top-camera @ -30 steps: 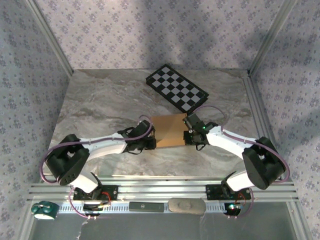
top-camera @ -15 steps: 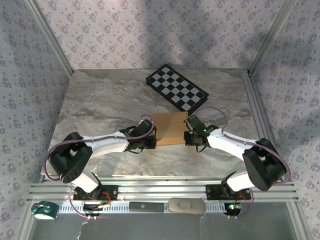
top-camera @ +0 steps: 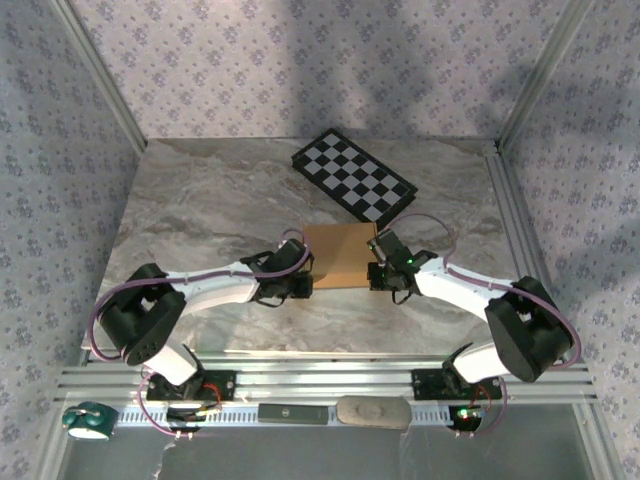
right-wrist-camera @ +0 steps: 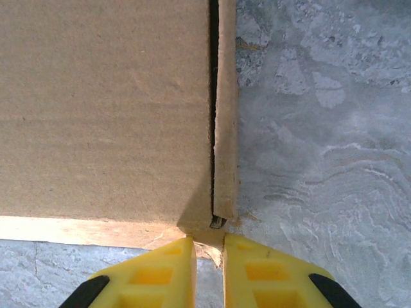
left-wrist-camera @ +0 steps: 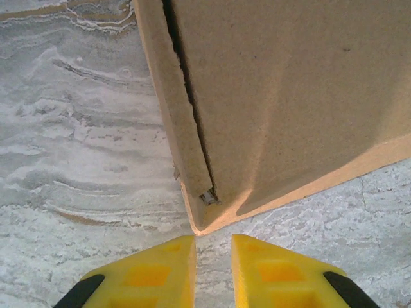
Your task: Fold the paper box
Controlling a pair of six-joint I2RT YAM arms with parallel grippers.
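As the left claw (left-wrist-camera: 213, 242) eases apart, empty, off the paper box (top-camera: 340, 257), the right claw (right-wrist-camera: 205, 242)'s near-closed grip is unclear; folding looks nearly done.

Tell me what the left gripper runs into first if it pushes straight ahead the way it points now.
The near corner of the paper box. In the left wrist view it sits directly ahead of the left gripper, with a sliver of table between; how high the fingers ride is unclear.

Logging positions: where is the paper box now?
In the top view the paper box lies mid-table between the left gripper and right gripper, just short of the checkered board.
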